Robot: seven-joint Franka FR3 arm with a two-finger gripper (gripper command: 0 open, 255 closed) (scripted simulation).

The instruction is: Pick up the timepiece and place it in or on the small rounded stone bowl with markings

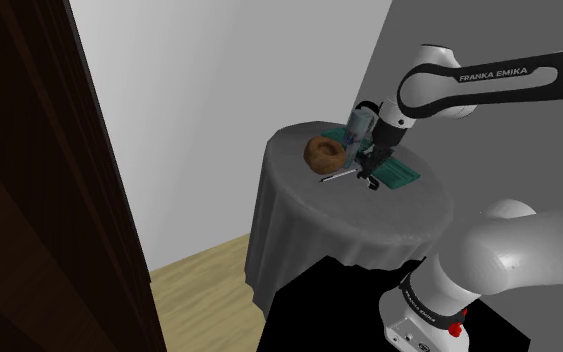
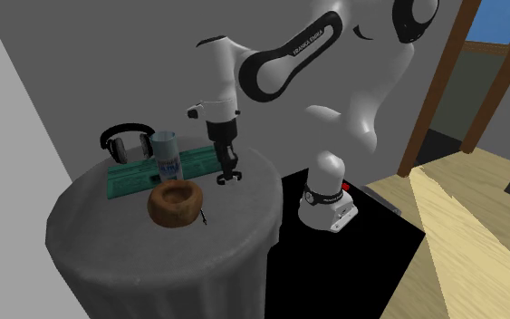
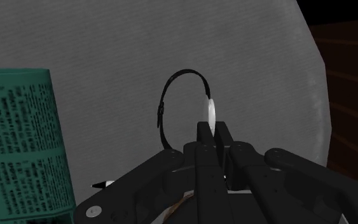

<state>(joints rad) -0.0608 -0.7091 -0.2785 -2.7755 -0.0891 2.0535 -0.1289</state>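
The timepiece (image 3: 212,112) is a wristwatch: a thin black strap curled into an open loop, joined to a small pale round face that is seen nearly edge-on. The tool (image 3: 213,130) is clamped on it, its two black fingers pressed against either side of the pale face, with the strap loop standing out past the fingertips over the grey cloth of the round worktop (image 3: 107,44). In the second exterior view the tool hangs point-down at centre frame, just above the cloth, with a pale speck at its tip. The brown rounded bowl (image 2: 175,203) sits on the worktop below and left of it in that frame, apart from it and with nothing showing in its hollow. Near the bowl's right side lies a slim dark thing (image 2: 206,216), too small to identify. Behind the bowl, toward the frame's upper left, lie a teal printed slab (image 2: 135,177), a pale blue can (image 2: 166,156) and black headphones (image 2: 126,140).
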